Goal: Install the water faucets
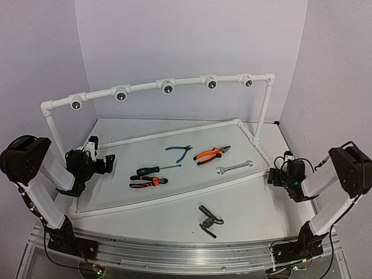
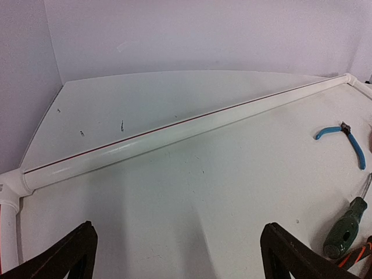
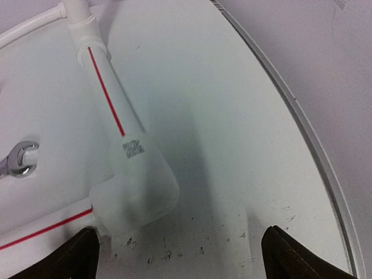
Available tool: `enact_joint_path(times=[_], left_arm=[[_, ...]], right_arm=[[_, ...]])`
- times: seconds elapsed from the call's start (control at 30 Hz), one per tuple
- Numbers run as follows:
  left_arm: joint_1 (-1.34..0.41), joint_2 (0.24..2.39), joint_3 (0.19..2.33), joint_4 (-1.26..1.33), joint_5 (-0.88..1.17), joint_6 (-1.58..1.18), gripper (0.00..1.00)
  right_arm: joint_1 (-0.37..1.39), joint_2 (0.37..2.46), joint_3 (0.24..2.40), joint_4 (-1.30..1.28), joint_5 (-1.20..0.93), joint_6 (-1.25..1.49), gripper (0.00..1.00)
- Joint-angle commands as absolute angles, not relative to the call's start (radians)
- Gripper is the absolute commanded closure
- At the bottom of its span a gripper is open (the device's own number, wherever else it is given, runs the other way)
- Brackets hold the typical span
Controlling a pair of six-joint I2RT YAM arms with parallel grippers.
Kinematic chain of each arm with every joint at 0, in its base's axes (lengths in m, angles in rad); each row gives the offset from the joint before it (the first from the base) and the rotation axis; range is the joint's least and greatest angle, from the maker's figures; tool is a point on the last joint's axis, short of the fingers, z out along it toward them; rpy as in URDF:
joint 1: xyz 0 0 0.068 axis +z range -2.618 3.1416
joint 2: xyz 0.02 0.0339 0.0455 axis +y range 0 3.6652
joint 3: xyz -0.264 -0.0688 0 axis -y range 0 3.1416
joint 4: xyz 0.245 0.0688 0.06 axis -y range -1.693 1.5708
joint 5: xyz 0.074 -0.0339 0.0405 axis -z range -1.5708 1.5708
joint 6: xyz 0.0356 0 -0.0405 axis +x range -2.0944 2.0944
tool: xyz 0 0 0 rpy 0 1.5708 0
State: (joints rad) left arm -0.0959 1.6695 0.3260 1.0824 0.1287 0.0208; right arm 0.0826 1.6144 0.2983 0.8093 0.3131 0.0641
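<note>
White and matte, the surface [image 1: 256,209] carries a frame of glossy white plastic pipe [image 2: 174,131] striped with a thin red line, one tube bearing a small grey printed square [image 3: 133,148] too blurred to read. Left pincer [image 1: 109,164] and right pincer [image 1: 272,176] both gape wide, holding nothing. The small black water faucet [image 1: 209,220] lies outside the frame's near rail, nearer the right arm.
</note>
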Motion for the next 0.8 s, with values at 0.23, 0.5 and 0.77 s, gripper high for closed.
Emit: enact_joint_path(times=[0.23,0.5,0.77], left_arm=[[-0.09,1.555,0.39,0.917,0.264,0.07,0.0],[-0.153,1.369,0.48,0.486,0.589,0.281,0.0],[-0.349,1.337,0.631,0.066,0.588,0.447,0.0]], right_arm=[[0.073,1.237,0.579,0.207,0.284,0.488,0.02],[0.215,1.306,0.857,-0.334,-0.028,0.744,0.11],[0.617,1.479,1.09,-0.929,0.133,1.132,0.26]])
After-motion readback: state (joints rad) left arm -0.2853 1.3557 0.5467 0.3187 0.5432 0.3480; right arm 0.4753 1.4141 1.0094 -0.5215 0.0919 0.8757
